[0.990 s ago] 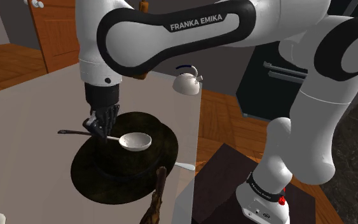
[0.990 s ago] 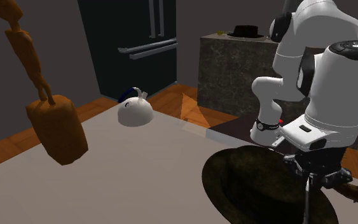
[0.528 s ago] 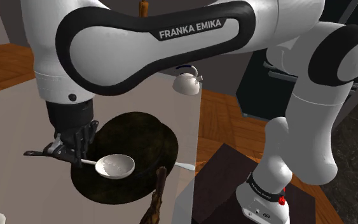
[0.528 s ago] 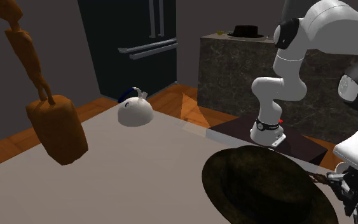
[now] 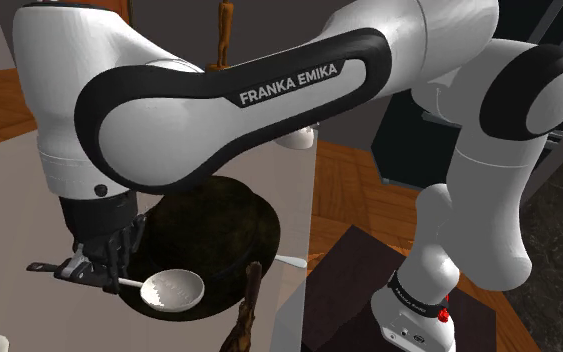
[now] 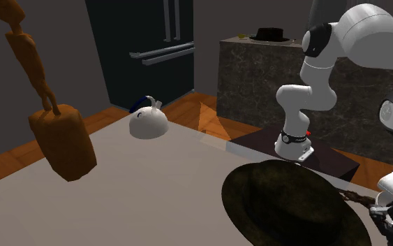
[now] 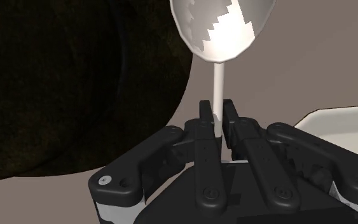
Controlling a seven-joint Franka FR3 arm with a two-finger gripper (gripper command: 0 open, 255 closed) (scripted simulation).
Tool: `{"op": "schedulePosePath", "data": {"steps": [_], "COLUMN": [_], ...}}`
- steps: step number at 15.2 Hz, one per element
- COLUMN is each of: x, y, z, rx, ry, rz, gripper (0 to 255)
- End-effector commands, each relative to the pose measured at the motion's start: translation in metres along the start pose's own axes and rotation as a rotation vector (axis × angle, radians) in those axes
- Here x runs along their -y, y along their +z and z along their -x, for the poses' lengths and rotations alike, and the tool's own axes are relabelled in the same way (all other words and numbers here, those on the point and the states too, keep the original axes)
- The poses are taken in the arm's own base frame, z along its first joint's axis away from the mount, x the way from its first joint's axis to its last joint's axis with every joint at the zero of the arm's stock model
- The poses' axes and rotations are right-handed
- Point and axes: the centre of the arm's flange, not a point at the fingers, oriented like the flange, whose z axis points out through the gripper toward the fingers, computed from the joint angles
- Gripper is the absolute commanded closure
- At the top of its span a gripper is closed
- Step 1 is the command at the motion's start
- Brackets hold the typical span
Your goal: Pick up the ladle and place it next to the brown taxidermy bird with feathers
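My gripper [image 5: 97, 262] is shut on the ladle [image 5: 172, 290], holding its thin stem near the middle. The pale bowl hangs just past the rim of a wide dark hat [image 5: 214, 230], and the dark handle end sticks out the other way. In the wrist view the fingers [image 7: 206, 127] clasp the white stem of the ladle [image 7: 222, 28] over the grey table, and the gripper [image 7: 216, 112] has the hat [image 7: 75, 83] beside it. A brown streaky feathered bird [image 5: 244, 315] stands at the table's near edge, close to the ladle's bowl. In the second exterior view the gripper [image 6: 390, 222] sits low at the right edge, beside the bird [image 6: 359, 198].
A smooth brown long-necked figure [image 6: 61, 136] stands at the table's far end. A white kettle [image 6: 148, 122] sits near the table [image 6: 153, 189] edge. A white tray corner [image 7: 336, 124] lies close to the gripper. The arm's stand [image 5: 409, 305] is on a dark box.
The gripper has carried the ladle from above the hat toward the shoulder view's lower left, past the hat's rim. In the second exterior view the arm has swung right.
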Motion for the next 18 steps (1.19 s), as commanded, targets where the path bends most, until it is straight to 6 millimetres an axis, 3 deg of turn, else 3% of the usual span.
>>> {"op": "schedulePosePath", "data": {"steps": [1,14,18], "x": [-0.001,-0.009,-0.009], "y": [0.011,0.079,0.079], "z": [-0.001,-0.003,-0.003], "rx": [0.0,0.0,0.0], "ry": [0.0,0.0,0.0], "rz": [0.0,0.0,0.0], "gripper": [255,255,255]}}
